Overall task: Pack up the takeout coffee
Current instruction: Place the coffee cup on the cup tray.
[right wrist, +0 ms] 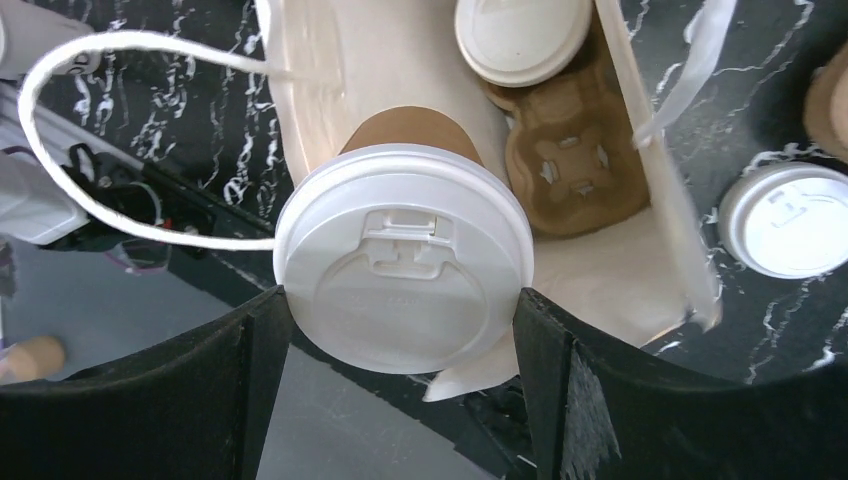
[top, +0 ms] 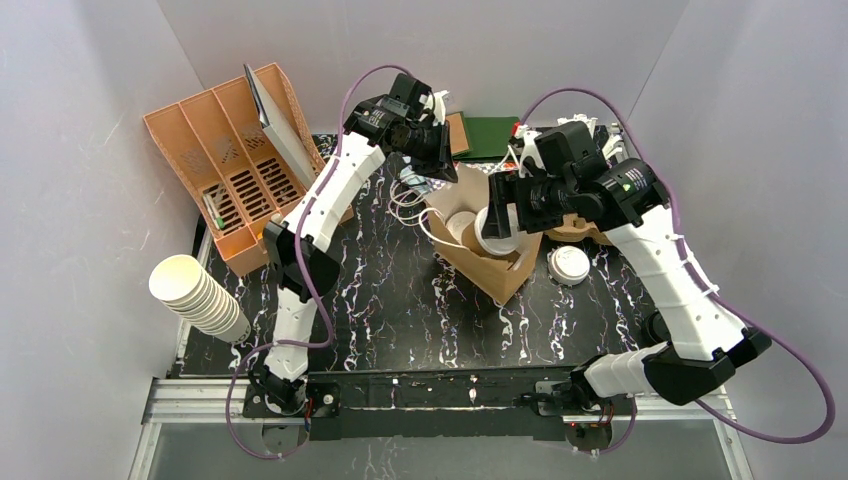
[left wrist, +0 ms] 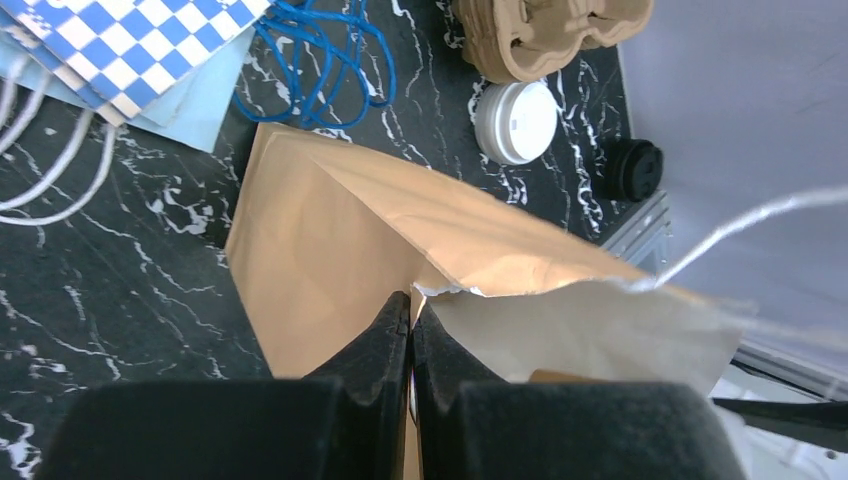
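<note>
A brown paper bag (top: pixel 497 270) stands open at the table's middle. My left gripper (top: pixel 441 168) is shut on the bag's torn rim (left wrist: pixel 470 285), with the fingertips pinched together (left wrist: pixel 411 312). My right gripper (right wrist: pixel 402 296) is shut on a tan cup with a white lid (right wrist: pixel 403 255) and holds it over the bag's mouth (top: pixel 495 228). Inside the bag lies a cardboard carrier (right wrist: pixel 570 150) with another lidded cup (right wrist: pixel 522 35) in it. A short stack of white lids stands on the table right of the bag, and also shows in the right wrist view (right wrist: pixel 790 220).
An orange divider rack (top: pixel 235 165) stands at the back left. A tilted stack of cream cups (top: pixel 198 295) lies at the near left. A spare cardboard carrier (left wrist: pixel 550 35), a black cup (left wrist: pixel 632 168), a blue checked bag (left wrist: pixel 130 40) and a blue cord (left wrist: pixel 320 60) lie behind the bag.
</note>
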You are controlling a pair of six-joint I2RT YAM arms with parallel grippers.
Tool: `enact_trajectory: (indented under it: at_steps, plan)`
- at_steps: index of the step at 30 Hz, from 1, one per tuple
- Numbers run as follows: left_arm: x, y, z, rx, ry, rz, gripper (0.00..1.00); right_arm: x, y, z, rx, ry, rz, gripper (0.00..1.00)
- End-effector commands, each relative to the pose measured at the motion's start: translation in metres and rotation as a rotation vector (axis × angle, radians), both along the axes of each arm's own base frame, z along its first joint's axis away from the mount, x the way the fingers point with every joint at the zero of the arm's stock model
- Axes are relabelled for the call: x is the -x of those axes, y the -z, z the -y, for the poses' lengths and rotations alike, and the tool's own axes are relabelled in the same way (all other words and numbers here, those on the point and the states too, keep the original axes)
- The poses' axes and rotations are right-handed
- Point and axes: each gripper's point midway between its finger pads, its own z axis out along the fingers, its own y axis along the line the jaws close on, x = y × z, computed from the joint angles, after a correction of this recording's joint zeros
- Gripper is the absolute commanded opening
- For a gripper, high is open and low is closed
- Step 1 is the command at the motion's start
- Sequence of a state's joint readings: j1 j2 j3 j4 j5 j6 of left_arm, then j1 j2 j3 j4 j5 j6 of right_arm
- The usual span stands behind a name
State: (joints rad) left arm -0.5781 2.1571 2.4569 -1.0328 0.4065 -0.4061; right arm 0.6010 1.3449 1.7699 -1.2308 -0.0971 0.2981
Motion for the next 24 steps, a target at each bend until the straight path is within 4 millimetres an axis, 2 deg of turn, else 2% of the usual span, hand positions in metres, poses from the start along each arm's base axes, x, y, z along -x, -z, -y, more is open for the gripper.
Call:
enact_trajectory:
  at_steps: [1, 6, 8, 10, 16, 17, 21, 24]
  plan:
    - [0.015, -0.022, 0.005, 0.088, -0.026, -0.098, 0.0, 0.009, -0.015, -0.024, -0.119, -0.014, -0.025, 0.38]
    - [0.017, -0.028, 0.01, 0.132, -0.039, -0.145, 0.0, 0.005, -0.02, -0.045, -0.153, -0.037, -0.022, 0.38]
    - [0.015, -0.031, 0.013, 0.146, -0.04, -0.138, 0.0, -0.001, -0.021, -0.045, -0.142, -0.016, -0.01, 0.37]
    - [0.013, -0.034, 0.015, 0.161, -0.037, -0.128, 0.01, -0.007, -0.021, -0.036, -0.1, 0.028, 0.01, 0.35]
    - [0.002, -0.068, 0.017, 0.229, -0.039, 0.011, 0.31, -0.019, -0.017, 0.002, 0.066, 0.146, 0.081, 0.36]
    - [0.0, -0.074, 0.015, 0.232, -0.04, 0.047, 0.42, -0.019, -0.017, 0.006, 0.08, 0.148, 0.087, 0.36]
    - [0.0, -0.091, -0.002, 0.205, -0.026, 0.181, 0.69, -0.02, -0.015, 0.013, 0.122, 0.141, 0.109, 0.36]
    - [0.006, -0.088, -0.019, 0.145, -0.026, 0.215, 0.74, -0.02, -0.015, 0.016, 0.142, 0.123, 0.122, 0.36]
